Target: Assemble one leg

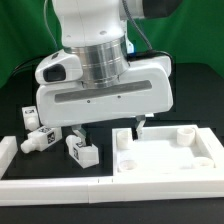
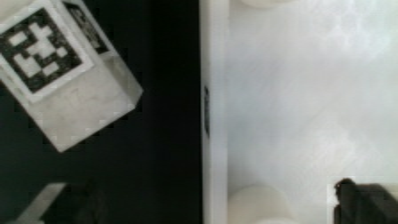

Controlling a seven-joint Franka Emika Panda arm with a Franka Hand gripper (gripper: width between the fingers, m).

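Three white legs with black-and-white tags lie on the black table on the exterior view's left: one near the gripper, two more farther left. The large white square panel with round holes lies on the exterior view's right. My gripper hangs low over the panel's near-left edge, open and empty, one finger on the table side and the other over the panel. In the wrist view a tagged leg lies beside the panel, apart from the open gripper.
Long white border rails run along the front and the left edge of the table. A round hole in the panel lies between my fingers, closer to the finger over the panel. A green backdrop stands behind.
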